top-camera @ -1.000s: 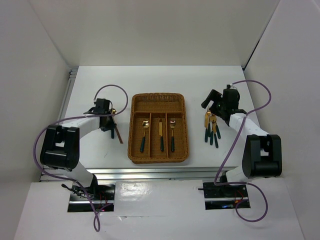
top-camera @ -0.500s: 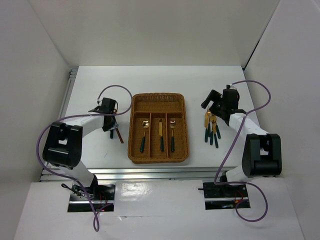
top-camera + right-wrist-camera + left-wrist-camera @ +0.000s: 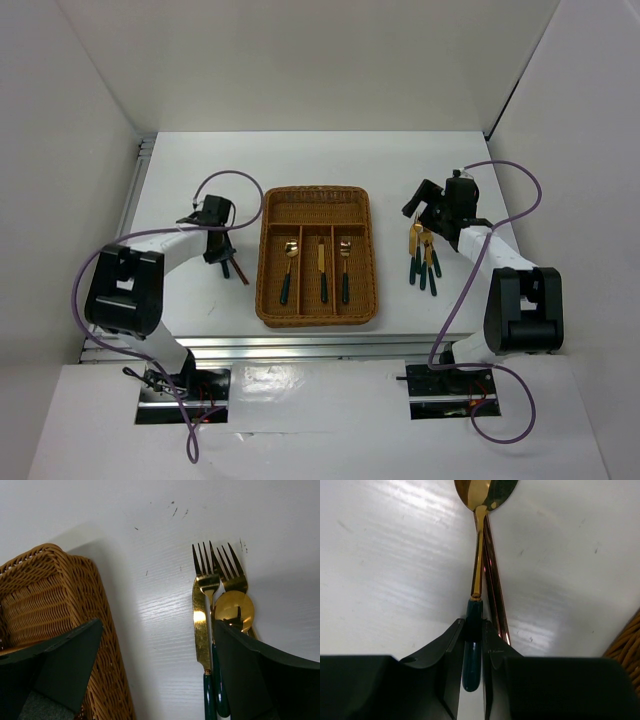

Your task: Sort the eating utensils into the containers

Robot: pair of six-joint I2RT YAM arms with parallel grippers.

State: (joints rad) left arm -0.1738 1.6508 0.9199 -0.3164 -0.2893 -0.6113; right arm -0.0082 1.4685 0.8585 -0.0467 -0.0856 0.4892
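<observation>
My left gripper [image 3: 473,630] is shut on the dark green handle of a gold spoon [image 3: 479,555] that lies on the white table. Two copper-brown chopsticks [image 3: 495,595] lie right beside the spoon. In the top view the left gripper [image 3: 219,250] is left of the wicker tray [image 3: 262,262]. The tray's long slots hold a spoon [image 3: 289,268], a knife [image 3: 322,268] and a fork [image 3: 344,268]. My right gripper [image 3: 157,630] stands open above the table at a pile of utensils [image 3: 423,255]: two forks [image 3: 207,565], a knife [image 3: 201,630], a spoon [image 3: 234,610].
The tray's crosswise slot [image 3: 316,210] is at the far end. White walls enclose the table on three sides. A metal rail [image 3: 140,160] runs along the left edge. Purple cables [image 3: 235,180] loop over both arms.
The left wrist has shifted slightly toward the tray and its jaws have narrowed onto the spoon handle. The right arm has not moved.
</observation>
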